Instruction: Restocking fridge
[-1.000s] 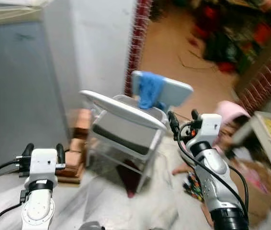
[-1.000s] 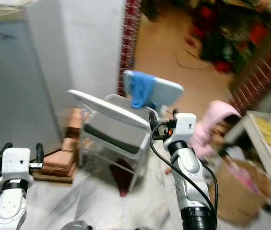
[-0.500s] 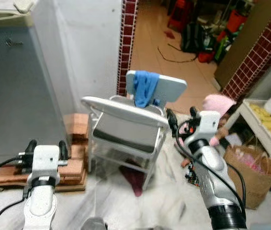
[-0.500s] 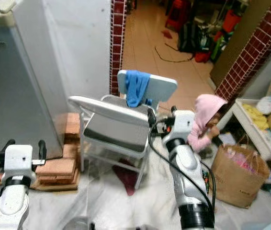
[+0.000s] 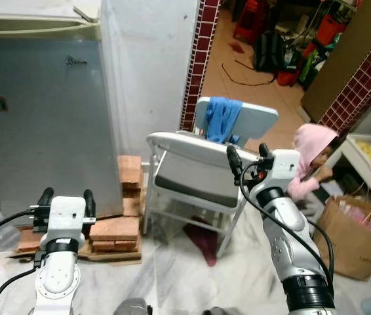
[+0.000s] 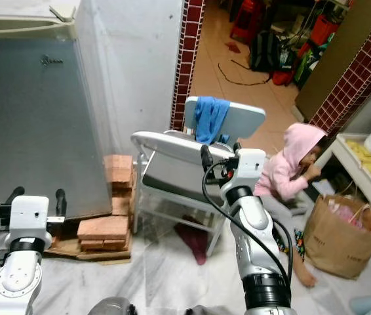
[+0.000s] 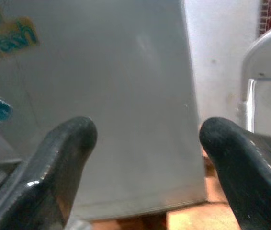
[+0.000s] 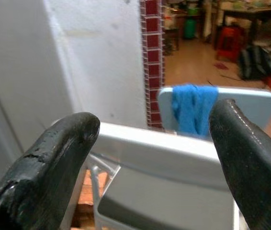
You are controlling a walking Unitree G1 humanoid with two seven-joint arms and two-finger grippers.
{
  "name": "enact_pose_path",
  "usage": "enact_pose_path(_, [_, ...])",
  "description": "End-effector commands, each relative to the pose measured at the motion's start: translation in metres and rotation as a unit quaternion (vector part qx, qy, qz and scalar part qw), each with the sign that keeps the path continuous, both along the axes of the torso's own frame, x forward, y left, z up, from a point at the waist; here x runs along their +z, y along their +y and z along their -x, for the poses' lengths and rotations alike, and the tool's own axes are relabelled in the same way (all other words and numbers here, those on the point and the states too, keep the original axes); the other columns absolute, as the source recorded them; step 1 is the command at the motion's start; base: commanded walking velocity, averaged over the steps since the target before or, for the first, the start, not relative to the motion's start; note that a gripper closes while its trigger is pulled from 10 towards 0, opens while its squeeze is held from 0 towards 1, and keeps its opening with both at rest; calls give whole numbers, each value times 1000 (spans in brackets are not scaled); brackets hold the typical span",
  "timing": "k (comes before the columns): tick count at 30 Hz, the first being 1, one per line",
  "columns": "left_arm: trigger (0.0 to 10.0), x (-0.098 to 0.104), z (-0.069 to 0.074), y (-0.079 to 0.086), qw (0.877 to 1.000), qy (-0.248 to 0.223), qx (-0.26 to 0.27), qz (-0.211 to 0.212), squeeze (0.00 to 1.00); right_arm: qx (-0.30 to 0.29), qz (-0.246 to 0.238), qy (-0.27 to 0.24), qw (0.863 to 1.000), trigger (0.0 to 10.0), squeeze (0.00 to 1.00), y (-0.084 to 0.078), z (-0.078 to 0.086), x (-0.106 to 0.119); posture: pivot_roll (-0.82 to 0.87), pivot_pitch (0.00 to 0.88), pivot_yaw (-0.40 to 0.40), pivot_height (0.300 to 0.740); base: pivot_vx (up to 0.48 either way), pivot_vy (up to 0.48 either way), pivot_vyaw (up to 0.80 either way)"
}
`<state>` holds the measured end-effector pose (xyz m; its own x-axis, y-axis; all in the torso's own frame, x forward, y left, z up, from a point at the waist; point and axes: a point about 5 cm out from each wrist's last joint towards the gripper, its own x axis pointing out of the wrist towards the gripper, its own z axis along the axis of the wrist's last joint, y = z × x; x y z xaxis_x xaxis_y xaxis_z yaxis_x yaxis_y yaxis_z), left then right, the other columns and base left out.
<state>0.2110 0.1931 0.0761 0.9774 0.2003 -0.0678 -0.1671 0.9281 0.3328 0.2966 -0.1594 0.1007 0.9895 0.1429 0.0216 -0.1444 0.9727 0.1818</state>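
While the fridge [image 5: 41,111] stands closed at left on bricks [image 5: 117,226]: left gripper [image 5: 64,199] spread wide, empty, facing its door; right gripper [image 5: 248,156] spread wide, empty, before folding chair [image 5: 198,177]; step judged approach; next, turn left, reach door edge.

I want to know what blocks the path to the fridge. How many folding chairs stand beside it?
2, not both folded. One folding chair stands just right of the fridge, ahead of the right gripper. A second chair stands behind it, blue cloth draped over it. More may be hidden.
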Motion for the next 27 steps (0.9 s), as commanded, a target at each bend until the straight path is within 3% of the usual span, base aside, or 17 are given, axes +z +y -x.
enact_pose_path(1, [10000, -2, 1, 0, 1000, 8, -4, 1, 0, -7, -4, 5, 1000, 10000, 0, -2, -2, -2, 173, 27, -77, 740, 0, 439, 0])
enact_pose_path(27, [10000, -3, -5, -2, 1000, 5, -15, 1, 0, 3, 10, 2, 1000, 10000, 0, 4, -10, -2, 183, 11, -75, 740, -92, 421, 0])
